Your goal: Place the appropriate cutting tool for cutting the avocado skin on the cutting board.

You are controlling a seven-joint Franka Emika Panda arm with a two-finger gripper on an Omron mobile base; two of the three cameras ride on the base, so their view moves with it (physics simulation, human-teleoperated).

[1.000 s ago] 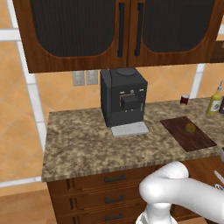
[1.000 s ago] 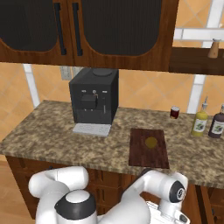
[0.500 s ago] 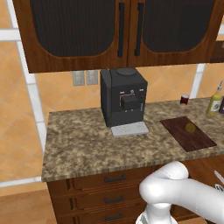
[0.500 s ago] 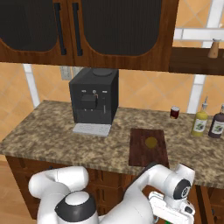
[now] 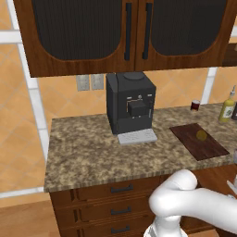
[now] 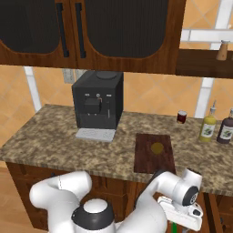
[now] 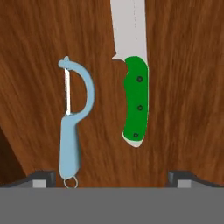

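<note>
Looking straight down from the hand, the knife (image 7: 135, 103) lies on a brown wooden surface (image 7: 183, 87), its green handle toward me and its pale blade pointing away. My gripper (image 7: 113, 178) is open above it, one fingertip (image 7: 43, 177) at each side, with nothing between them. The handle sits a little right of the gap's middle. My hand (image 6: 182, 213) hangs below the counter's front edge at the right. Up on the counter, the dark cutting board (image 6: 154, 152) (image 5: 199, 141) carries the small avocado (image 6: 157, 148) (image 5: 201, 134).
A pale blue peeler (image 7: 72, 127) lies left of the knife, parallel to it. A black coffee machine (image 5: 130, 106) stands mid-counter. Two bottles (image 6: 208, 127) (image 6: 226, 129) and a small red jar (image 6: 182, 117) stand at the back right. Dark wall cabinets (image 5: 129, 32) hang overhead.
In the right base view my hand has slid a little to the right, below the counter edge. The board, the avocado and the coffee machine have stayed put.
</note>
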